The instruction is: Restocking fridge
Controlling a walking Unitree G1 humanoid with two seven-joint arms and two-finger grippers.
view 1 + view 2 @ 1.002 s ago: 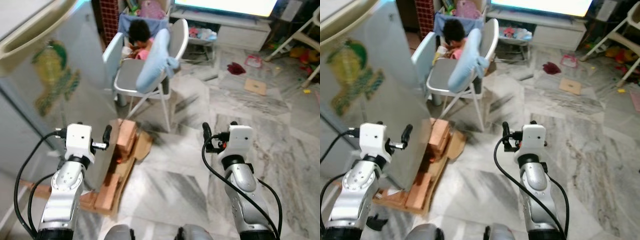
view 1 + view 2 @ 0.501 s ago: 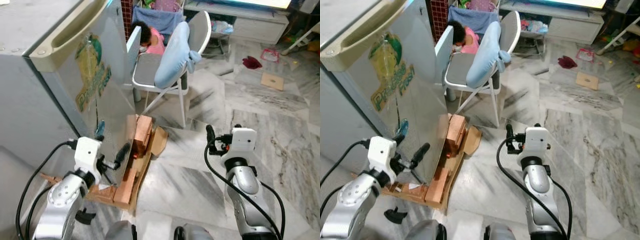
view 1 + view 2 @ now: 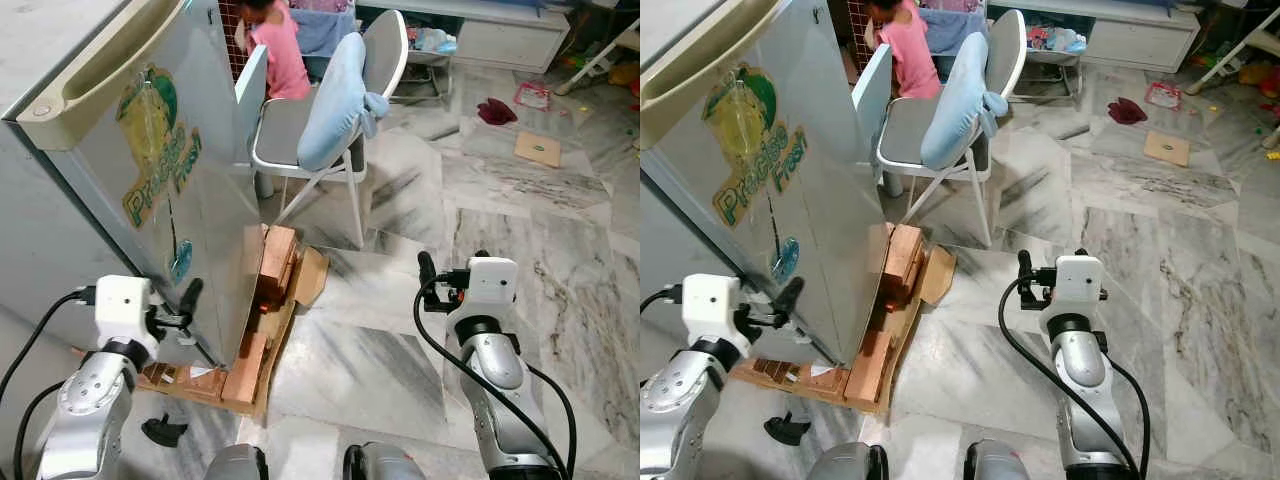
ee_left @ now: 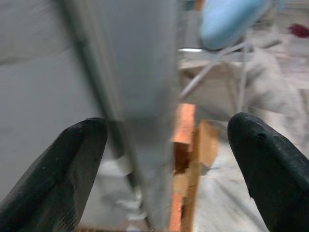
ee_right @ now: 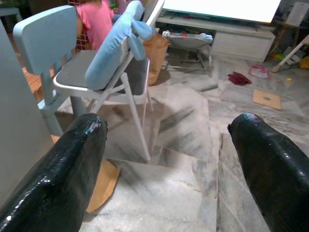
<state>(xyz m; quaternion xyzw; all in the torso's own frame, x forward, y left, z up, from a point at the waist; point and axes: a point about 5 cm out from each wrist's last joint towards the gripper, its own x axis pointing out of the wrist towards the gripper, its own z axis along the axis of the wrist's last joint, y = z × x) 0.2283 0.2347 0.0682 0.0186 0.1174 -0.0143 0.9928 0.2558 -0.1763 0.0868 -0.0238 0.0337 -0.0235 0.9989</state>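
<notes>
silver fridge is standing closed at the robot's left in the eye views, on wooden blocks. left gripper is facing the door edge, jaws wide, in its wrist view. right gripper is pointing at a chair, jaws wide, empty. step: approaching; next, grasping the door.

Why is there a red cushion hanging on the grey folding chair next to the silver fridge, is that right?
Not quite: the cushion draped over the grey folding chair is light blue, not red, as the left eye view shows. The chair does stand beside the silver fridge.
</notes>
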